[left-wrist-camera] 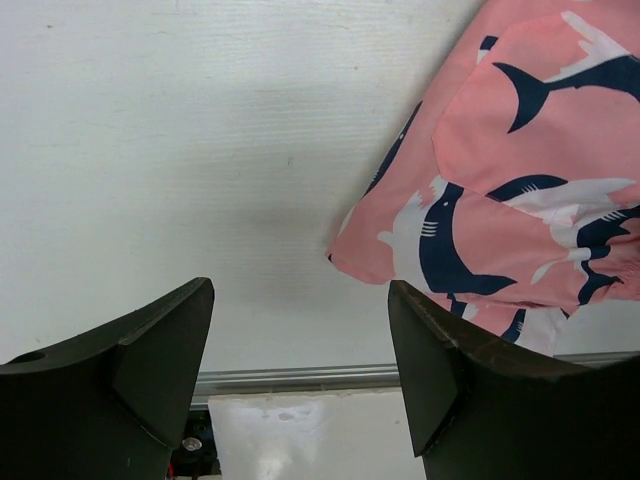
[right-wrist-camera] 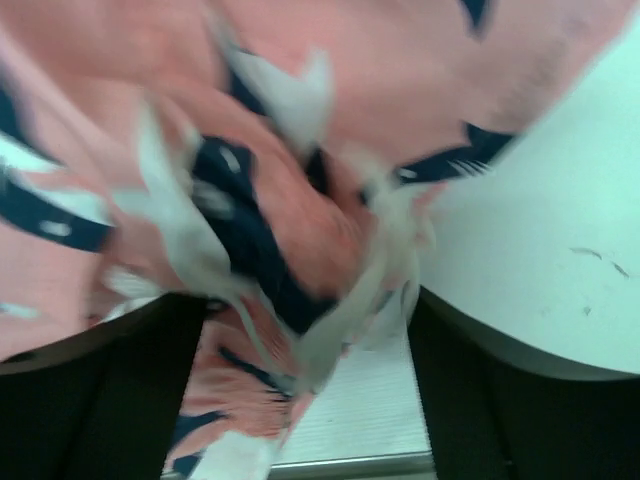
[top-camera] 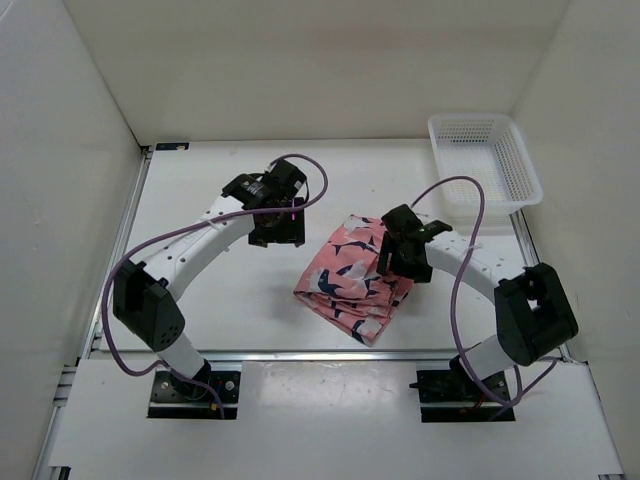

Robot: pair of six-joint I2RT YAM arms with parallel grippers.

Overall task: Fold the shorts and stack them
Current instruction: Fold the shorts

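While the left gripper (left-wrist-camera: 300, 300) hangs with its jaws wide apart, nothing lies between its black fingers (left-wrist-camera: 150, 370). Only the bare white table (left-wrist-camera: 180, 150) shows under them. A corner of the shark-print shorts (left-wrist-camera: 540, 200) lies just to the right of that gap, not touching it. The right gripper (right-wrist-camera: 305, 340) also has its jaws apart, and a bunch of the shorts' fabric sits between them. That view is blurred, so I cannot tell whether the pads bite the cloth.

In the top view the shorts (top-camera: 350, 280) lie folded in a rough bundle at centre frame. The right gripper (top-camera: 405, 258) is at their right edge and the left gripper (top-camera: 278, 232) is near their upper left. A white mesh basket (top-camera: 485, 165) sits at upper right, well apart from the shorts.
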